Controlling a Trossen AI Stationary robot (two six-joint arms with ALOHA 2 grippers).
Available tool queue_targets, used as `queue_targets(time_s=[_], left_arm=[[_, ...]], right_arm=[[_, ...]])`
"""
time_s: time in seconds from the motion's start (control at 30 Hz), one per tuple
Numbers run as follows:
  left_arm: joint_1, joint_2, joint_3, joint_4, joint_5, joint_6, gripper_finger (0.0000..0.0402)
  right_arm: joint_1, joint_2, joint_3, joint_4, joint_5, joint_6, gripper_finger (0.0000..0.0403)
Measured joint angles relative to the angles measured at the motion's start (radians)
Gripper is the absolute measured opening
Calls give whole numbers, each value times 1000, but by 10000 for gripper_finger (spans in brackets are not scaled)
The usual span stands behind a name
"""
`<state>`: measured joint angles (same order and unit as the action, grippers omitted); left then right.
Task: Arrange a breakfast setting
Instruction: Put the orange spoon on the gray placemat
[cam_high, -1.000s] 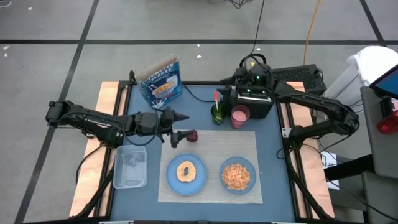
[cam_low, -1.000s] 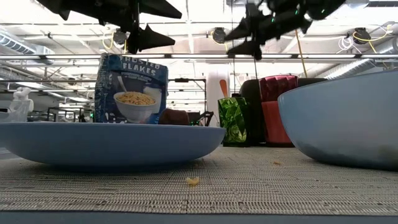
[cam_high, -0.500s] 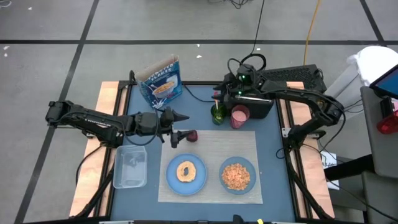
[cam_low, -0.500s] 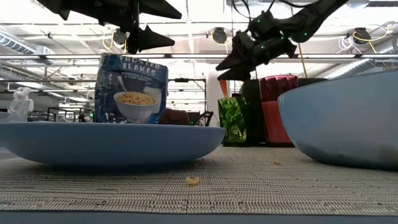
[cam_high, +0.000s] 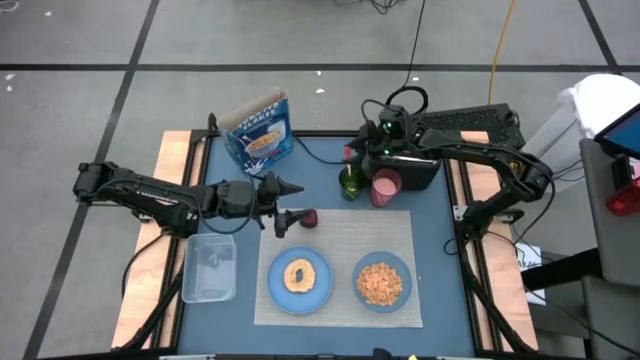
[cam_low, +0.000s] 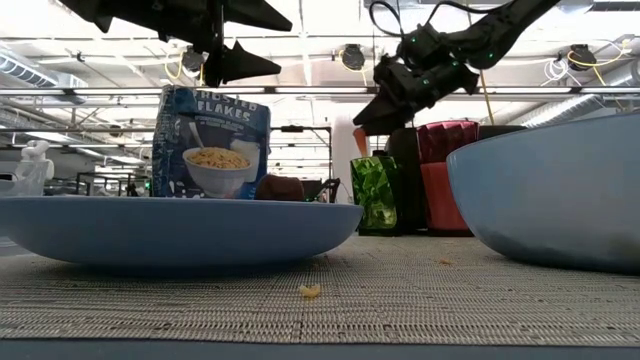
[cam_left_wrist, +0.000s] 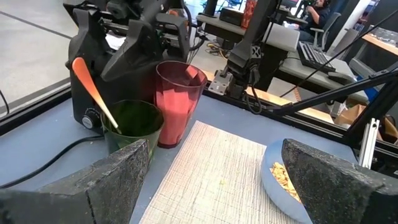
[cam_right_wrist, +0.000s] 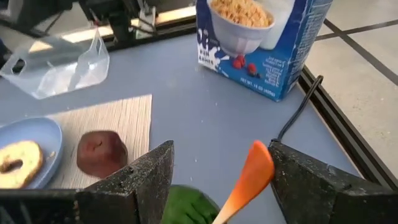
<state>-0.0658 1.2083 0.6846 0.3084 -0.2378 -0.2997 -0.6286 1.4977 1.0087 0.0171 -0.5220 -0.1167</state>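
Spoon (cam_right_wrist: 247, 177) is being straddled by the spread right gripper (cam_right_wrist: 217, 177) (bagel (cam_high: 298, 275), cereal already plated); left gripper (cam_high: 296, 203) is being held agape.

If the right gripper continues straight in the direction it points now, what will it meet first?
Probably the orange-handled metal spoon standing in the green translucent cup: its handle tip lies between the open fingers of the right gripper. The depth is unclear.

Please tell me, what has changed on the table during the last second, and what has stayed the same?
The right gripper has moved from above the toaster toward the green cup, and now hangs open over the orange spoon handle, not yet gripping it. The left gripper stayed open above the placemat's edge. The plate, bagel, bowl and fruit have not moved.
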Motion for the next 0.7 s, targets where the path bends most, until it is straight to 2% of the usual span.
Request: queue_targets(time_s=[0.37,0.7], left_arm=[[0,0,0,-1,0,0,372],[0,0,0,-2,0,0,372]], right_arm=[[2,-2,1,-36,0,-32,239],[2,-1,1,-41,2,-33,140]])
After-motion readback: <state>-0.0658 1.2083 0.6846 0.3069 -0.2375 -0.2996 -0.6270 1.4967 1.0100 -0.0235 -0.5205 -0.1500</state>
